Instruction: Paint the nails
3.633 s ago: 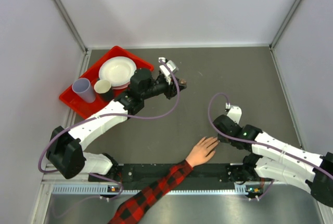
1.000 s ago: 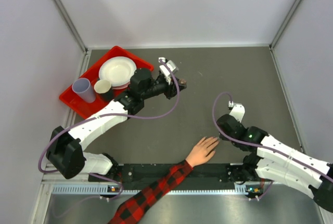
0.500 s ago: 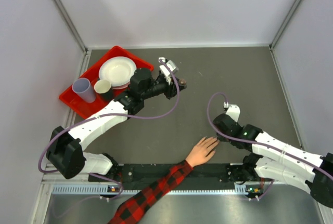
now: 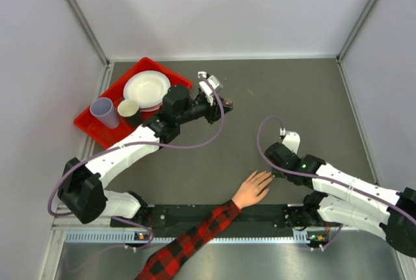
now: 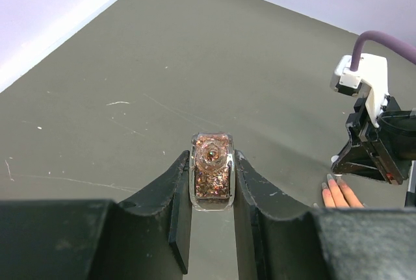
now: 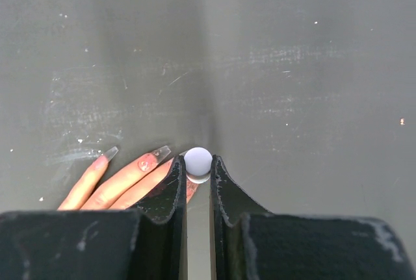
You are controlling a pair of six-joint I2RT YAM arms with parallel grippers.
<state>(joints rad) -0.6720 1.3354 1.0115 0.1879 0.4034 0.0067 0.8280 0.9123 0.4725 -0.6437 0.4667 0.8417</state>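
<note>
nails: I lose some behind my right gripper.
sleeve: cut off by the bottom edge.

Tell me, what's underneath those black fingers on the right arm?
A person's hand lies flat there, long nails showing. The right fingers grip a round white cap; whatever hangs below it, and part of the hand beneath, are covered.
</note>
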